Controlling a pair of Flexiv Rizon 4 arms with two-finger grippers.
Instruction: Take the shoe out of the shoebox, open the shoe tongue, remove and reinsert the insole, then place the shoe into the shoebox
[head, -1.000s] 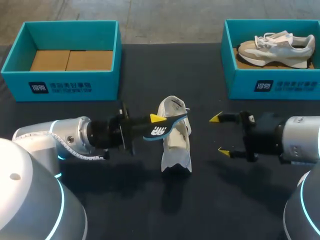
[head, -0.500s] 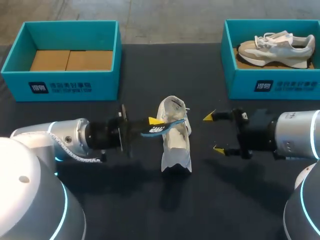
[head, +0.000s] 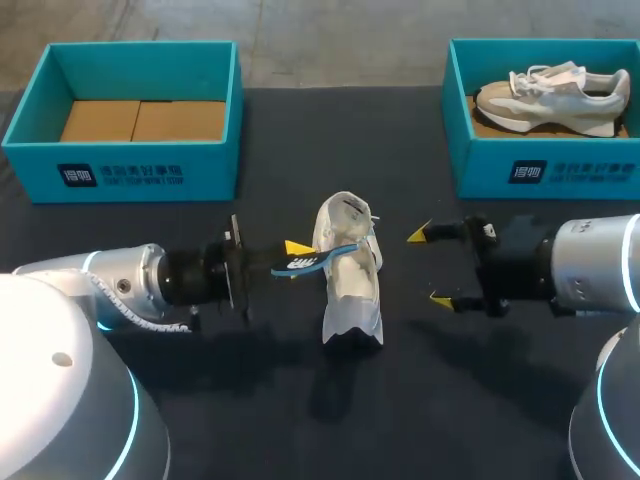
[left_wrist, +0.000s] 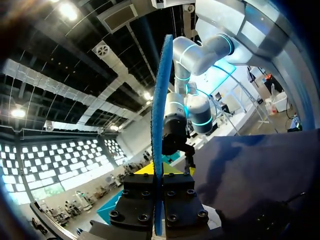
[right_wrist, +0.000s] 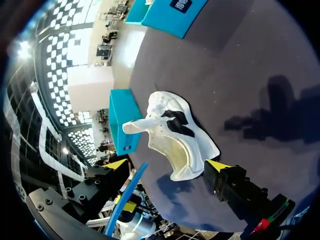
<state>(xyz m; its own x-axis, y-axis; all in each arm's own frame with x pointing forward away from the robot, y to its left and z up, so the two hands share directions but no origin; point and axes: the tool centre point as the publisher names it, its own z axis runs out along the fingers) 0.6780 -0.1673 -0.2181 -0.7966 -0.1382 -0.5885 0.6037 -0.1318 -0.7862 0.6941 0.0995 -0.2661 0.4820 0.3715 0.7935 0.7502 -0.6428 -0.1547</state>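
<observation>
A white shoe (head: 350, 270) lies on the dark table at the centre, its opening toward the near side. My left gripper (head: 298, 255) is just left of it, shut on a blue insole (head: 318, 260) whose free end lies over the shoe's upper. In the left wrist view the insole (left_wrist: 159, 115) stands edge-on between the left gripper's (left_wrist: 159, 170) fingers. My right gripper (head: 430, 267) stands open to the right of the shoe, holding nothing. In the right wrist view the shoe (right_wrist: 175, 132) lies ahead of the right gripper (right_wrist: 167, 165), with the insole (right_wrist: 125, 197) beside it.
A teal shoebox (head: 130, 170) with a bare cardboard floor stands at the back left. A second teal shoebox (head: 545, 170) at the back right holds another pale shoe (head: 555, 95). The table's near half holds only my arms.
My left gripper has drawn back to the left with the insole, now lower and flatter over the shoe. My right gripper has shifted a little left toward the shoe.
</observation>
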